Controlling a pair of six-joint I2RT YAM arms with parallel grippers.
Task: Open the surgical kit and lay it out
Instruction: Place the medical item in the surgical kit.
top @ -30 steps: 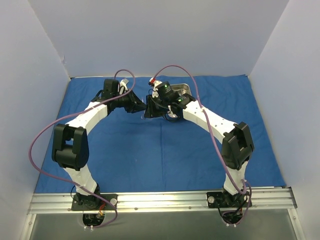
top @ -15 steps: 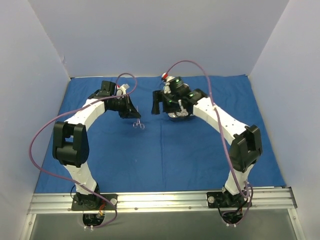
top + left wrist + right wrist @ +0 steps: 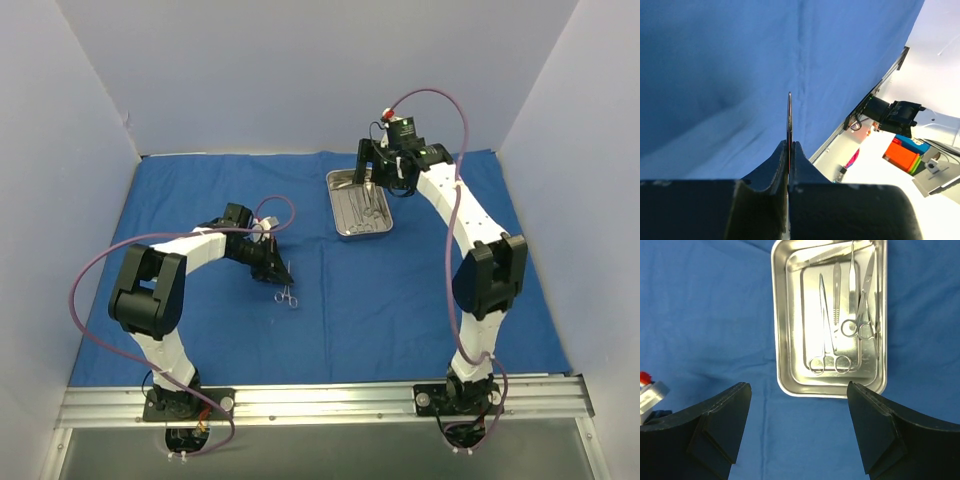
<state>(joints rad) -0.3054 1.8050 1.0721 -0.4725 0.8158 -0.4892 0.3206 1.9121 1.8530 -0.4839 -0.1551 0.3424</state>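
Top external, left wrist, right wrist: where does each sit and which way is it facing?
Top external: above and behind the robot, looking down on the blue cloth; left arm and right arm show.
Left wrist: on the left arm, looking along the left tool, shut on a ring-handled instrument, over cloth toward the near rail.
Right wrist: on the right arm, looking straight down at the steel tray, framed by the open right tool.
Shared: top and right wrist both show the tray.

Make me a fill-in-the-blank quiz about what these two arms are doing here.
The steel tray sits on a ____ cloth.
The right gripper hovers above the tray, jaws ____.
The left gripper holds one ring-handled instrument; ____ more lie in the tray.
Missing words: blue; open; two.
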